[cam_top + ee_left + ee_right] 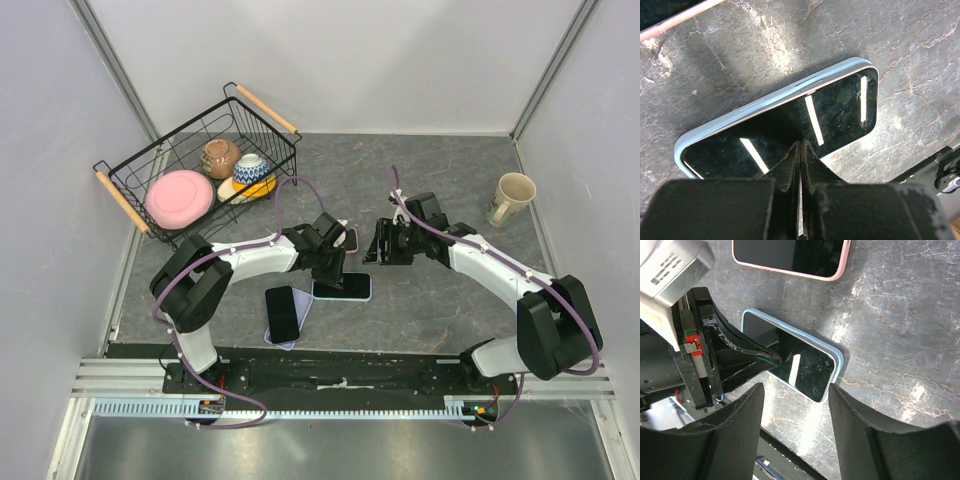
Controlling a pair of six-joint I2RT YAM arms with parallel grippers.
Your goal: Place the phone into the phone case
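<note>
Pale-blue case (771, 100) lies on the counter (920, 60) with the phone (840, 107) only partly seated inside, my left tool (800, 147) pinched closed on nothing and pressing it, right tool (795, 390) spread wide, empty; next I'd push down any proud corner.

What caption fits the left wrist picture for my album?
Shut left gripper touching a phone only partly seated in its pale blue case on the table.

A dark grey, marble-veined bench (450, 310) fills the enclosure, boxed in by plain pale lilac-grey wall panels (330, 60) at the back and both sides. Slim silver metal posts (118, 75) run up the rear corners. A ribbed aluminium rail (120, 378) edges the near side. Overhead light leaves white glare patches on the bench.
</note>
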